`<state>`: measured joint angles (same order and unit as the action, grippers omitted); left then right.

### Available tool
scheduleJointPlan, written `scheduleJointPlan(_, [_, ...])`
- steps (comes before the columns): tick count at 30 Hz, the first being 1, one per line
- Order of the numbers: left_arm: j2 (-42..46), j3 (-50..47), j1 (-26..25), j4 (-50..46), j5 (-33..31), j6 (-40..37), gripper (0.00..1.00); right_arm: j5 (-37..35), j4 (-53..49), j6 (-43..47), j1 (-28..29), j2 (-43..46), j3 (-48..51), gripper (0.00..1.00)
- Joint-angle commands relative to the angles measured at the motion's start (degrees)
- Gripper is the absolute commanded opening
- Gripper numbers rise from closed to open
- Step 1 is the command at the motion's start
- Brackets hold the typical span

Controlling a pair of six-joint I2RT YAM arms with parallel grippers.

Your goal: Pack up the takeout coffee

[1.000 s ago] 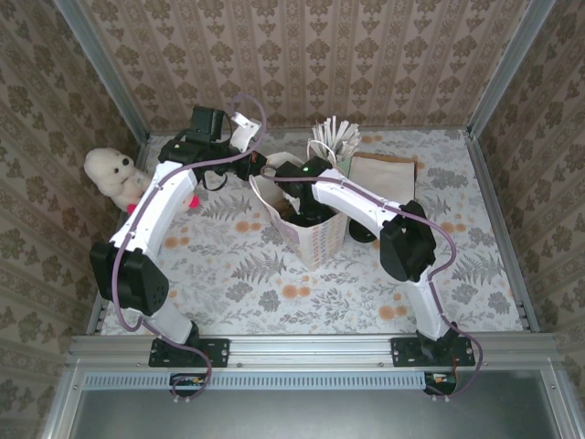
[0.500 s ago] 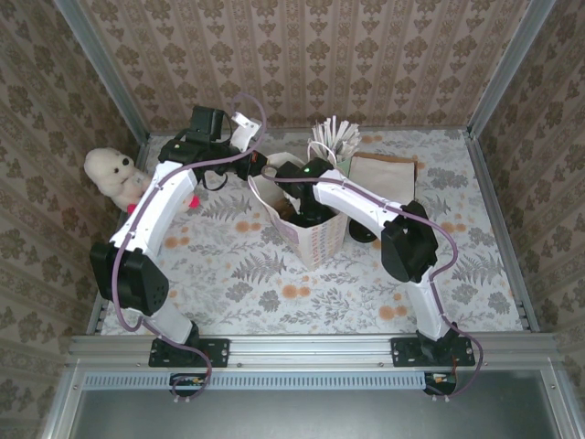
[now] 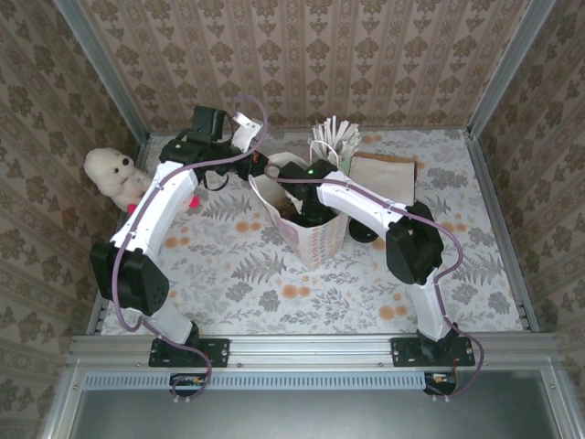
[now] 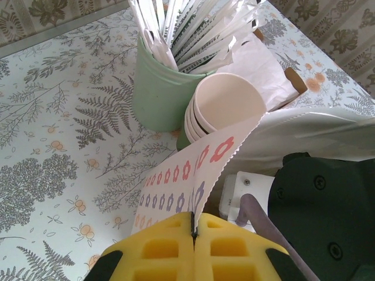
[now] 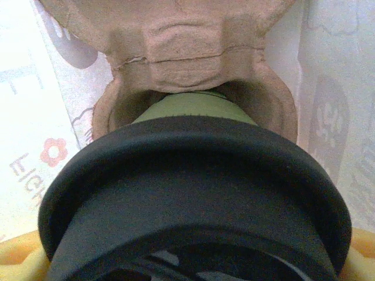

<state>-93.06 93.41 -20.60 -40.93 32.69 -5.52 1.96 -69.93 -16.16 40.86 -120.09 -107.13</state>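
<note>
Olive-green coffee cup [image 5: 193, 108] sits gripped in right hand [image 5: 188, 260].

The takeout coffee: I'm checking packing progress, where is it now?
In the right wrist view, the takeout coffee is inside the paper bag, held by the right gripper, at a brown carrier pocket.

Table covering [image 3: 228, 283]: fern and flower print, lying flat. Plush toy [image 3: 111, 174]: white, at the far left edge, against the wall. Green tumbler [image 4: 157, 88]: upright, packed with paper-wrapped sticks [image 4: 193, 29] that fan upward. Stack of cream paper cups [image 4: 225, 104]: nested, mouths up, just beside the tumbler's right side. Flat brown paper bags [image 3: 384, 171]: at the far side, just right of the tumbler
</note>
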Motion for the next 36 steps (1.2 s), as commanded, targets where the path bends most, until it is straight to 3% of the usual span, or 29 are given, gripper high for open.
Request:
scheduleJointPlan(1, [-0.72,2.33,-0.25,-1.08,0.03,0.60,0.00,1.23,4.22,-1.10,-0.43,-2.04,2.37,0.66])
scheduleJointPlan(19, [-0.21,1.75,-0.23,-0.68,-0.80,0.78,0.00,-0.10,1.29,1.04,-0.26,-0.09,0.14,0.74])
scheduleJointPlan(27, [-0.26,1.66,-0.28,-0.81,-0.88,0.39,0.00,-0.45,0.33,0.88,-0.09,1.33,0.03,0.84])
scheduleJointPlan(29, [-0.11,1.56,-0.28,-0.91,-1.10,0.34,0.00,-0.43,0.17,1.06,0.00,1.52,-0.03,1.00])
scheduleJointPlan(36, [0.22,0.93,-0.25,-0.76,-1.13,0.43,0.00,-0.95,-0.14,1.19,0.01,1.40,-1.06,1.00])
